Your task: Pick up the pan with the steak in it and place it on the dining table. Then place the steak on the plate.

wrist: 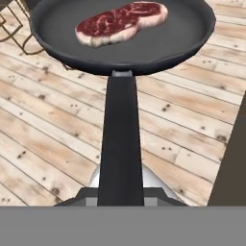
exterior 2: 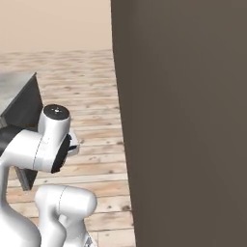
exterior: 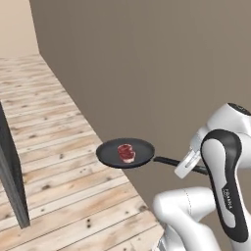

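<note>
The black pan hangs level in the air over the wooden floor, with the steak lying in its middle. My gripper is shut on the far end of the pan's long handle. In the hand view the handle runs straight up from my gripper to the pan. There the steak rests flat, slightly left of centre. The dining table and the plate are out of view.
A tall brown wall stands close on the right of the pan, also seen as the brown wall. A dark cabinet edge rises at the left. Plank floor stretches ahead. Thin metal legs show at the hand view's top left.
</note>
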Controlling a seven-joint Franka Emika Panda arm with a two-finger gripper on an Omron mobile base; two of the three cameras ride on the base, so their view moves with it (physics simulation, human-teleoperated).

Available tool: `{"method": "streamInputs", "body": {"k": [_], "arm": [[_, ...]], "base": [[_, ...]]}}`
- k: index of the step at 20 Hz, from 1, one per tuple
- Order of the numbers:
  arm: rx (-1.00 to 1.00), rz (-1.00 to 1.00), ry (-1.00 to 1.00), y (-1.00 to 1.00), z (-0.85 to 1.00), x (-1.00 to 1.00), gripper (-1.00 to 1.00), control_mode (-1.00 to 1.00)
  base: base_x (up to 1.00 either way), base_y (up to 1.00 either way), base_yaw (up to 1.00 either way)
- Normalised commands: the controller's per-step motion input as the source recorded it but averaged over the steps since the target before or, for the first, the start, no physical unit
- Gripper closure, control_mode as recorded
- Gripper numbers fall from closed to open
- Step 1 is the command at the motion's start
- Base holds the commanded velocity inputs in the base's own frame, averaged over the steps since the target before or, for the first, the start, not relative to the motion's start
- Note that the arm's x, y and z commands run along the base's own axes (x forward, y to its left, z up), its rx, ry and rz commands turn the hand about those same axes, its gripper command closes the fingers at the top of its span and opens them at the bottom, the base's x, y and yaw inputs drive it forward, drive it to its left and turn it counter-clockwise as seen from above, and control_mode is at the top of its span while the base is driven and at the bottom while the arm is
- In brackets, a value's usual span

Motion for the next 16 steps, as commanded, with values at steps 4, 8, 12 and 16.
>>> {"method": "streamInputs", "body": {"k": [4,8,12,16], "arm": [[0.0,0.0,0.0,0.0,0.0,0.0,1.0,1.0],[0.0,0.0,0.0,0.0,0.0,0.0,1.0,1.0],[0.0,0.0,0.0,0.0,0.0,0.0,1.0,1.0],[0.0,0.0,0.0,0.0,0.0,0.0,1.0,1.0]], "base": [[0.99,0.11,0.0],[1.0,0.37,0.0],[1.0,0.46,0.0],[1.0,0.46,0.0]]}}
